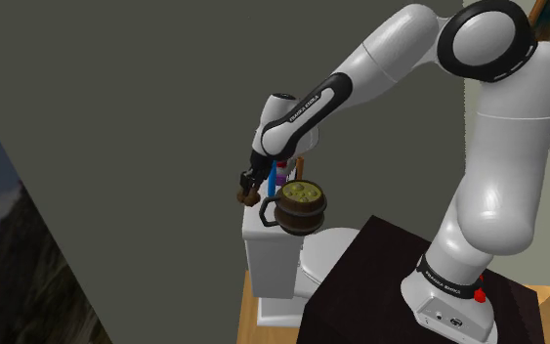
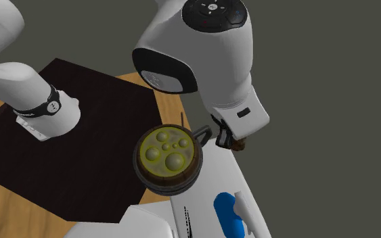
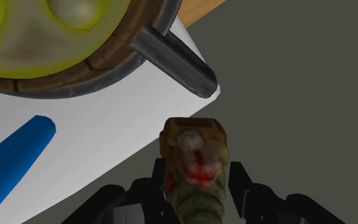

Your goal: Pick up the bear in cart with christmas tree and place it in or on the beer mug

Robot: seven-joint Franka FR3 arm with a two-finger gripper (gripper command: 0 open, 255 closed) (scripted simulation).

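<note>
The beer mug [image 1: 300,207] is a brown wooden barrel with a dark handle and bubbly yellow-green foam, standing on a white toilet tank [image 1: 263,244]. From above, the mug [image 2: 168,157] sits beside the hand. My gripper [image 1: 251,191] hangs just off the mug's handle side, past the tank's edge, shut on a small brown figurine, the bear in cart [image 3: 193,159]. The bear shows reddish and pale patches and is clasped between the black fingers [image 3: 244,184]. The mug's rim [image 3: 50,38] and handle [image 3: 174,60] lie a little ahead of the held bear [image 2: 241,143].
A blue object [image 2: 231,211] lies on the tank top [image 2: 209,196] near the mug. The toilet bowl [image 1: 321,249] lies below, next to the dark stand [image 2: 80,149]. A grey wall [image 1: 146,117] stands behind, with wooden floor [image 1: 248,313] beneath.
</note>
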